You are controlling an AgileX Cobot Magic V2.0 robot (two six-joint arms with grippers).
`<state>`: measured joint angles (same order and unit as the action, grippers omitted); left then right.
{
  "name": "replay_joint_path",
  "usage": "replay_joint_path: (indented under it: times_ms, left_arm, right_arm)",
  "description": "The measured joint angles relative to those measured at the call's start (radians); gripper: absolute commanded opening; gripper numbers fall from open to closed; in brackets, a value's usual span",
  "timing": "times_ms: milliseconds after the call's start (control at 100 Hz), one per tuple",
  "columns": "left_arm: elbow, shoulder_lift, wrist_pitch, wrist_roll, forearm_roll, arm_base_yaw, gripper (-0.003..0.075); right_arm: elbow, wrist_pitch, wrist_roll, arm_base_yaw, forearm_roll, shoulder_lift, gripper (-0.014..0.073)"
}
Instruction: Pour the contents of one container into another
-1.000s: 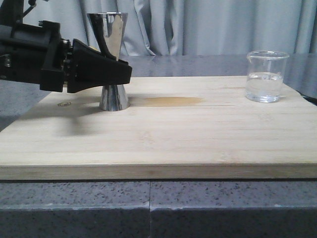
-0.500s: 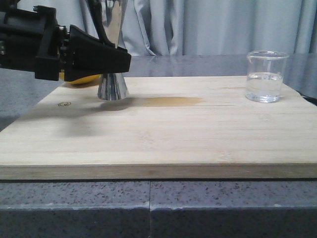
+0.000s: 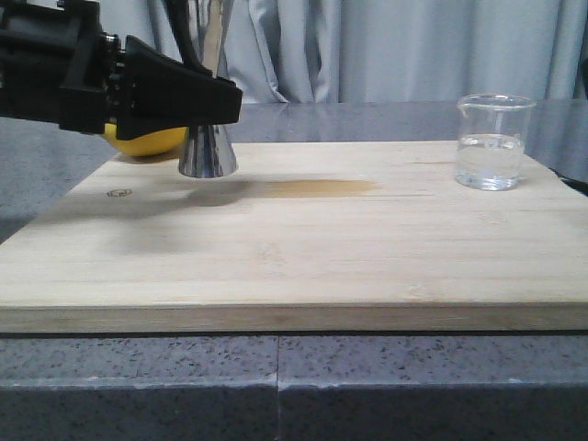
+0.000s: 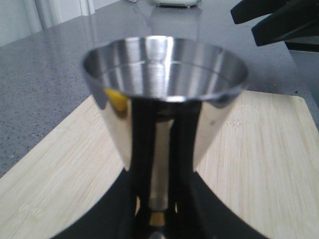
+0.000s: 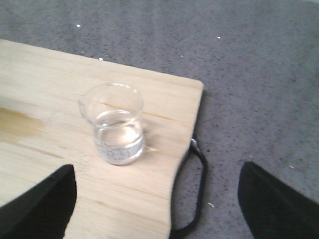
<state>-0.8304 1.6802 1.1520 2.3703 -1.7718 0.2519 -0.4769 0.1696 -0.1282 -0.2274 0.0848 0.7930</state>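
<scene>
From the front, my left gripper (image 3: 216,99) is clamped on the jigger (image 3: 209,147) at its waist and holds it upright, its base clear of the board (image 3: 303,248), with a soft shadow on the wood below. The jigger's top runs out of the frame. Behind the gripper, a yellow fruit (image 3: 147,140) sits at the board's far left corner, partly hidden by my arm. A brownish stain (image 3: 317,188) marks the board just right of the jigger. The beaker (image 3: 495,141) stands well apart on the far right of the board, upright, about half full of clear liquid. My right gripper does not appear in this view.

From the left wrist, the jigger (image 4: 164,107) fills the view, its open cup facing up, and I see no liquid inside. My black fingers (image 4: 107,216) close on it from both sides at its waist. The board (image 4: 259,169) lies below.

From the right wrist, my right gripper (image 5: 159,199) is spread wide, holding nothing, its two fingers apart with the beaker (image 5: 114,132) beyond and between them, untouched. The beaker stands near the board's (image 5: 55,164) corner, just beside a black handle loop (image 5: 197,191) at the board's edge.
</scene>
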Motion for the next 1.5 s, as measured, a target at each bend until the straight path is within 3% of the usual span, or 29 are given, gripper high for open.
replay_joint_path:
  times_ms: [230, 740, 1070, 1500]
  left_arm:
    - [0.0, -0.002, 0.0, -0.002, 0.0, 0.0, -0.0019]
    - [0.0, -0.002, 0.0, -0.004, 0.0, 0.0, -0.0019]
    - [0.0, -0.002, 0.0, -0.006, 0.0, 0.0, -0.0019]
    - [0.0, -0.002, 0.0, -0.006, 0.0, 0.0, -0.0019]
  right_arm:
    - [0.118, -0.178, 0.0, -0.073, 0.0, 0.0, 0.0605]
    - [0.242, -0.499, 0.0, -0.075, 0.0, 0.024, 0.0605]
    - [0.242, -0.692, 0.01, -0.105, -0.002, 0.199, 0.0605]
    - [0.242, -1.052, 0.01, -0.105, -0.018, 0.494, 0.0604]
